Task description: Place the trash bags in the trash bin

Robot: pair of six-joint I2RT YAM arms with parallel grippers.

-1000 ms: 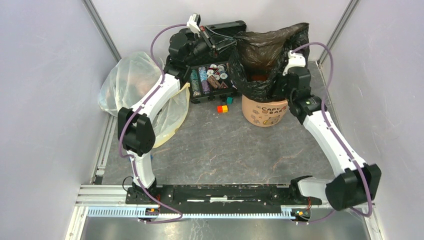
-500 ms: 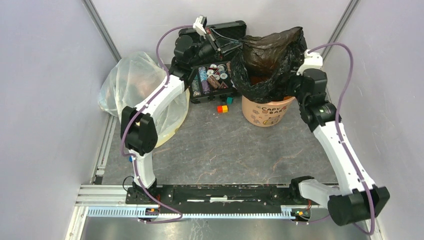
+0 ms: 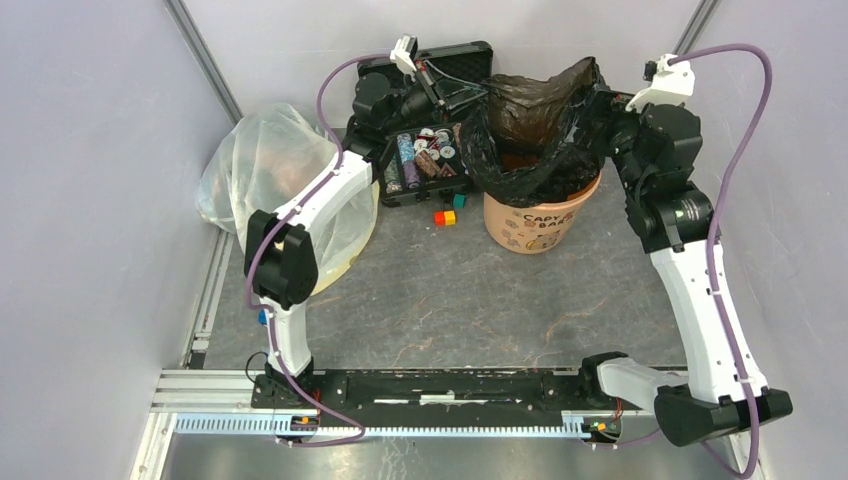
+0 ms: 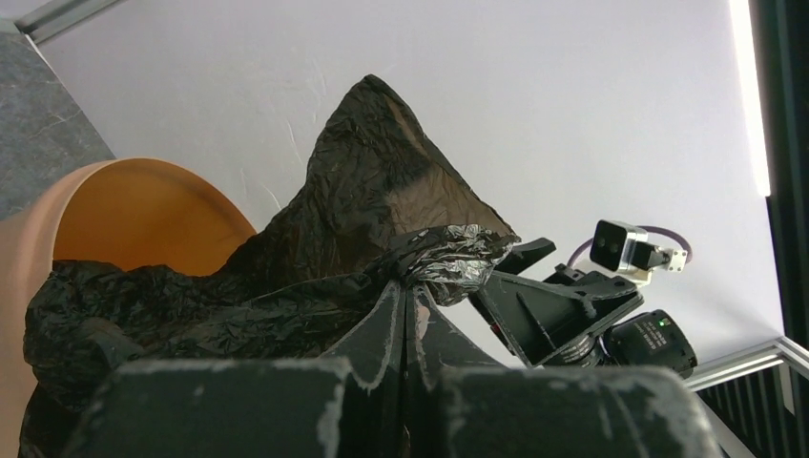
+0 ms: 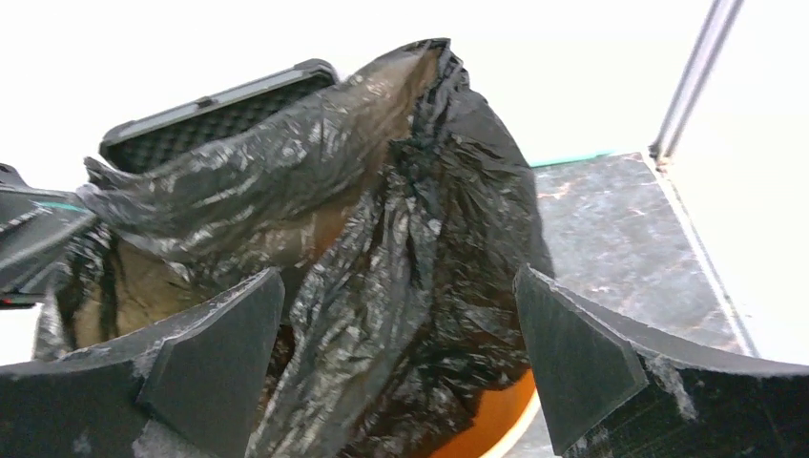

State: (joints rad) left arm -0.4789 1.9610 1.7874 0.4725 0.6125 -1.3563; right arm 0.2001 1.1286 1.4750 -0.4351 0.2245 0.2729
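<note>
Left tool [image 4: 408,286] pinches the glossy, crinkled black bag [image 4: 372,200] above the round peach bucket [image 4: 124,205]; right tool [image 5: 399,277] gapes.

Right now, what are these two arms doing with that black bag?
They are fitting the black trash bag into the orange bucket. The left gripper is shut on the bag's edge, holding it up above the rim. The right gripper is open, straddling the bag's opposite fold. The bag hangs partly inside, partly over the rim.
</note>
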